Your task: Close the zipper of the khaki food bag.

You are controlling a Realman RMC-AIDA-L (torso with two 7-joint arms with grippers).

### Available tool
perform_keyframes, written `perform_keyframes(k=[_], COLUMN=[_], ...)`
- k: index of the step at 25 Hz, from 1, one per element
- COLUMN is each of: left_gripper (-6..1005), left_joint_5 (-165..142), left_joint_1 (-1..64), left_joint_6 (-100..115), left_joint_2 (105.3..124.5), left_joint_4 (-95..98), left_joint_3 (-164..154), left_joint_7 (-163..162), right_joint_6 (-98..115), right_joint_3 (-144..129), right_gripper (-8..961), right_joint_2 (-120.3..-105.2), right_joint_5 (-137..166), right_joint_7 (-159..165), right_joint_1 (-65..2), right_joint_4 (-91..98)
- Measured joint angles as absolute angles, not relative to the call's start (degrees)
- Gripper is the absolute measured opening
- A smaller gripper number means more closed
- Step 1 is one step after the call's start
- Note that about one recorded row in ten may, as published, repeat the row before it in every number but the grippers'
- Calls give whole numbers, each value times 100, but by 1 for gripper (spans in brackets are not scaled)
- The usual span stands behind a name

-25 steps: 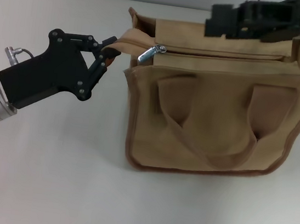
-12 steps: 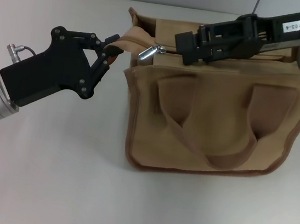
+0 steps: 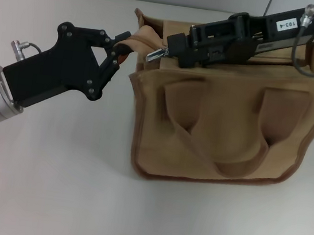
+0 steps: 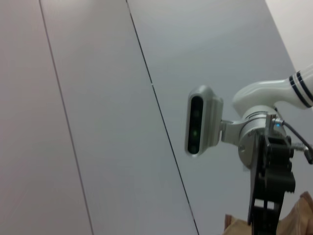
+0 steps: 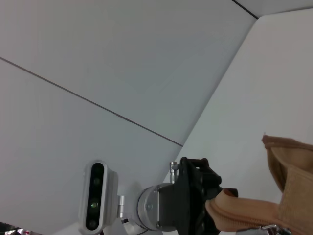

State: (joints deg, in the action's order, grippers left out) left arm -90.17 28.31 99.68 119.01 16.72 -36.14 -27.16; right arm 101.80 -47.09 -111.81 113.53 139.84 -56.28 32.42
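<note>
The khaki food bag (image 3: 225,126) lies on the white table with its handles facing me. The zipper runs along its top, and the silver pull tab (image 3: 157,54) sticks out near the bag's left end. My left gripper (image 3: 118,47) is shut on the khaki zipper end tab (image 3: 137,38) at the bag's left corner and holds it taut. My right gripper (image 3: 172,45) reaches in from the upper right, and its tip is right at the pull tab. The right wrist view shows the left gripper (image 5: 210,208) on the end tab (image 5: 234,211) and the bag's corner (image 5: 293,196).
The white table (image 3: 50,184) spreads out to the left of the bag and in front of it. A grey wall runs behind. The left wrist view shows the wall, the right arm's wrist camera (image 4: 200,120) and the right arm's black gripper (image 4: 271,186).
My right gripper has moved left along the bag's top to the silver pull tab. My left gripper has shifted slightly up and right, still holding the end tab.
</note>
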Motion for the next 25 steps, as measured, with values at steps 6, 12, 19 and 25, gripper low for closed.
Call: perform_keyframes(k=[6, 12, 19, 25], left_gripper=[37, 38, 40, 41], left_joint_5=[-9009, -9008, -9008, -9011], left_joint_1=[2939, 3007, 3117, 3224], left_joint_6=[10051, 10153, 10200, 10307], left_joint_2=[11901, 11900, 11900, 11900], left_joint_4=[1688, 1688, 1688, 1759], left_joint_3=[-3633, -3619, -3629, -3622], left_joint_7=[-2715, -2728, -2779, -2970], right_joint_6=[10139, 10079, 10019, 9986], right_joint_3=[-4711, -4808, -4860, -4835], right_gripper=[751, 751, 751, 751], right_joint_2=[-11242, -11298, -11313, -11312], right_joint_5=[11438, 11458, 11461, 11448], right_joint_7=[14084, 14183, 14217, 14227], right_joint_1=[-5716, -5775, -5795, -5735], right_joint_4=[3240, 3242, 3244, 3267])
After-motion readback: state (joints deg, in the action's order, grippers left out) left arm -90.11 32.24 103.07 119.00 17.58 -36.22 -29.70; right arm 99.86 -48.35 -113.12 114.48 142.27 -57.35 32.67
